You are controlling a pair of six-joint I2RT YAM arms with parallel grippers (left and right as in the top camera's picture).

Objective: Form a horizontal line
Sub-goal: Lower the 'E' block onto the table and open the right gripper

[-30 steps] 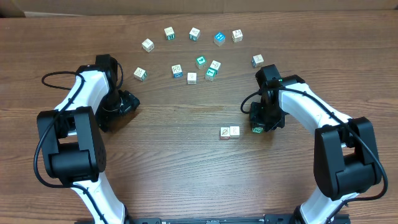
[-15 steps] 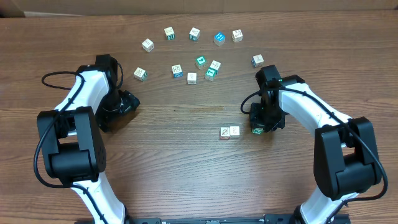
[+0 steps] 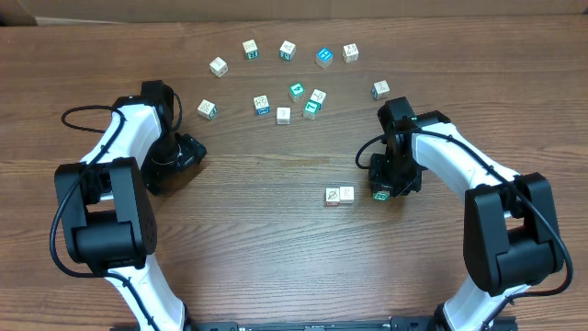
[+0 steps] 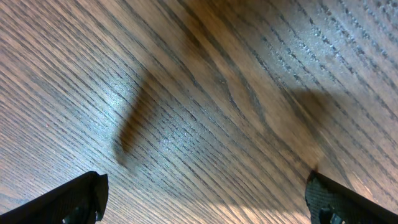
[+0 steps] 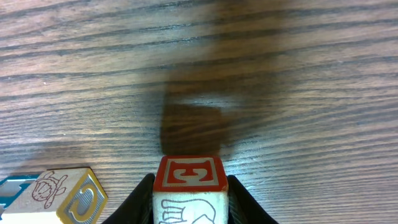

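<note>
Currently right gripper [image 5: 191, 200] clamps cube [image 5: 189, 174], narrow gap from end of two-cube row [image 3: 339, 195]; left gripper [image 4: 208, 199] spread wide over wood [image 4: 205, 93].

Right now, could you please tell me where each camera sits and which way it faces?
Overhead: fixed above the table, looking straight down; shows the left arm, the right arm, scattered cubes and the two-cube row.
Left wrist: on the left arm, facing bare wood up close; the left hand shows only its wide-apart fingertips.
Right wrist: on the right arm, facing down; the right hand grips a red-framed cube.
Shared: overhead and right wrist both show that cube and the row.
</note>
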